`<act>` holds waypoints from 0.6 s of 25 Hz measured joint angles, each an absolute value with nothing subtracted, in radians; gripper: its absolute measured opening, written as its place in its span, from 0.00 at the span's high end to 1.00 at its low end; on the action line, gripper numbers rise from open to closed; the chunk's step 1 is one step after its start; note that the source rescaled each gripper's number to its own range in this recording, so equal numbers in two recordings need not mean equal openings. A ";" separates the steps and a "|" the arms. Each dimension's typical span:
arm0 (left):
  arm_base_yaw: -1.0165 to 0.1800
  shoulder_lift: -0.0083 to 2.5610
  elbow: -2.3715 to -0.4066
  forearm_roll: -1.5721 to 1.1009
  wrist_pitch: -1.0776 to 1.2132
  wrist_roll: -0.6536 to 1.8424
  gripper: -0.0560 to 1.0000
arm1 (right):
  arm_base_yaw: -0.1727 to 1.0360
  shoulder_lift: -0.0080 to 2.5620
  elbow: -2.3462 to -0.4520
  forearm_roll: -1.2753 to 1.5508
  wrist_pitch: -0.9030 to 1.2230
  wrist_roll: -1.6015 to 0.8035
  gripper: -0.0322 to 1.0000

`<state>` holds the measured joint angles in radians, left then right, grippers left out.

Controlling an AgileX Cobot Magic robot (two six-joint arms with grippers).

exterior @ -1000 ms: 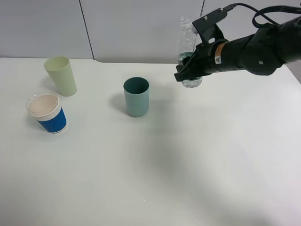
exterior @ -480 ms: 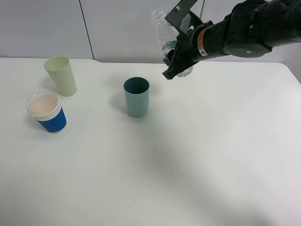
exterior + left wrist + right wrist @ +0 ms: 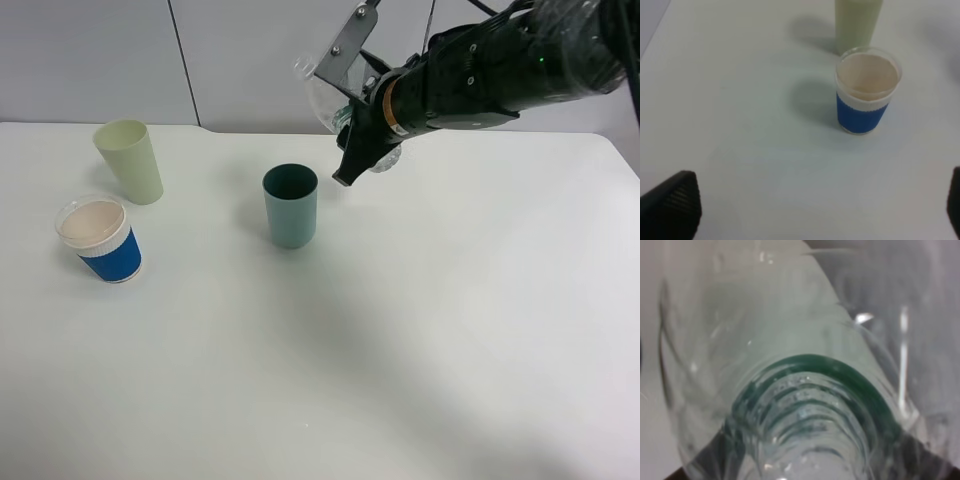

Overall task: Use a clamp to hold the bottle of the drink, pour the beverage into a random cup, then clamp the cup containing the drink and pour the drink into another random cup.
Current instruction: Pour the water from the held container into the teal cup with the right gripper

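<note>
My right gripper (image 3: 366, 136) is shut on a clear plastic bottle (image 3: 324, 96) and holds it in the air, tilted with its neck toward the left, just above and to the right of the dark teal cup (image 3: 290, 205). The bottle (image 3: 800, 365) fills the right wrist view. A pale green cup (image 3: 130, 160) and a clear cup with a blue sleeve (image 3: 100, 240) stand at the left. In the left wrist view the blue-sleeved cup (image 3: 867, 97) stands in front of the green cup (image 3: 857, 25). My left gripper (image 3: 813, 207) is open and empty, well short of them.
The white table (image 3: 420, 330) spreads wide in front of and to the right of the cups. A grey wall runs along its back edge. The left arm does not show in the exterior view.
My right gripper has carried the bottle up and to the left, toward the teal cup, and tilted it further over. The cups have not moved.
</note>
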<state>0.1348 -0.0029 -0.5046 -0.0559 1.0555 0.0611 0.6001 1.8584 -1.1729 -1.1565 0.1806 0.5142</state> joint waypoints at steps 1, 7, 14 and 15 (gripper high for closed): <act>0.135 -0.003 -0.505 -0.056 1.056 0.061 0.00 | 0.608 1.867 -1.177 -1.179 0.182 0.517 0.96; 0.135 -0.003 -0.505 -0.056 1.056 0.061 0.00 | 0.631 1.903 -1.184 -1.289 0.183 0.522 0.96; 0.135 -0.003 -0.505 -0.056 1.056 0.061 0.00 | 0.631 1.920 -1.184 -1.360 0.209 0.522 0.96; 0.135 -0.003 -0.505 -0.056 1.056 0.061 0.00 | 0.631 1.920 -1.184 -1.375 0.212 0.522 0.96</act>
